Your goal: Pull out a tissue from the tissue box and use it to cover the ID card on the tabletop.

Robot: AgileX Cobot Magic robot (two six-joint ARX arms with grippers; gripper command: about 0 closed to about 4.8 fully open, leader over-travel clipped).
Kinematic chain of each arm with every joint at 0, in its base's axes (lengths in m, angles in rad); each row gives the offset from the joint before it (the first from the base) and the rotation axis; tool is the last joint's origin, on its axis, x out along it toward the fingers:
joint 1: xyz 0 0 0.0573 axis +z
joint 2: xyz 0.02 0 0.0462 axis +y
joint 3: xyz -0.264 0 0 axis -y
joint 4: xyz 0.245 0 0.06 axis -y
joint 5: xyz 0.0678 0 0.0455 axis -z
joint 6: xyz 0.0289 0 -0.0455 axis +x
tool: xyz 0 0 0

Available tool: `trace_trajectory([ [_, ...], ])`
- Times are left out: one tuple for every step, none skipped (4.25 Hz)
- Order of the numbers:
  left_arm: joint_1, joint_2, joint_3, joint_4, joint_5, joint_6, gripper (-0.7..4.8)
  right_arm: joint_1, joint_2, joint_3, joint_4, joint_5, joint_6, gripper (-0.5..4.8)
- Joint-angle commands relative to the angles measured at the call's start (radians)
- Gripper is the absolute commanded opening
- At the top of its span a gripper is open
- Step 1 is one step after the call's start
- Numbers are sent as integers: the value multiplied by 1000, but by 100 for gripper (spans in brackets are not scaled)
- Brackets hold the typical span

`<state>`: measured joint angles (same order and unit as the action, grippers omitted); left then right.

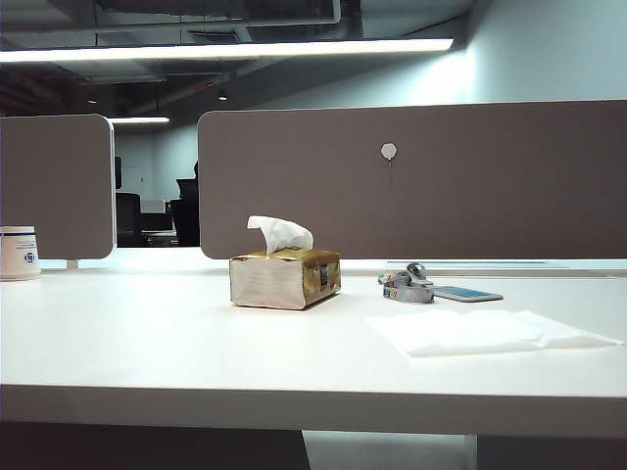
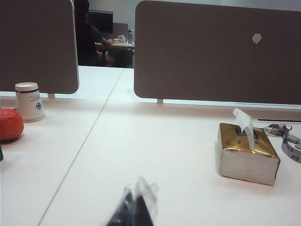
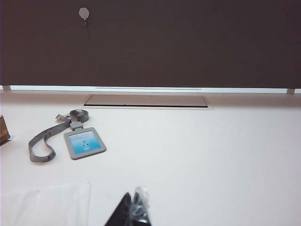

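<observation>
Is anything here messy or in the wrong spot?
One thing stands out: a loose tissue lies flat on the tabletop beside the ID card, not over it, so the card is bare. The tissue box stands upright. The left gripper and right gripper hang back, shut.

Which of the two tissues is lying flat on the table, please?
The loose tissue before the ID card; the other tuft stands upright in the tissue box.
</observation>
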<state>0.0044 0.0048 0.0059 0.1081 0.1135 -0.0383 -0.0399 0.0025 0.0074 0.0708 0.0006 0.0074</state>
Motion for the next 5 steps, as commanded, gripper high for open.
trace_trajectory([
  [0, 0, 3, 119, 415, -31, -6, 1, -2, 49, 133, -29, -23, -6],
  [0, 0, 2, 114, 466, -34, -5, 1, 22, 187, 48, -30, -90, -6],
  [0, 0, 2, 107, 477, -49, -5, 2, 434, 551, 28, -323, -90, -6],
  [0, 1, 2, 107, 478, -49, -5, 2, 574, 653, 34, -433, -89, -6],
  [0, 1, 2, 107, 477, -48, -5, 9, 700, 723, 43, -517, -87, -6],
])
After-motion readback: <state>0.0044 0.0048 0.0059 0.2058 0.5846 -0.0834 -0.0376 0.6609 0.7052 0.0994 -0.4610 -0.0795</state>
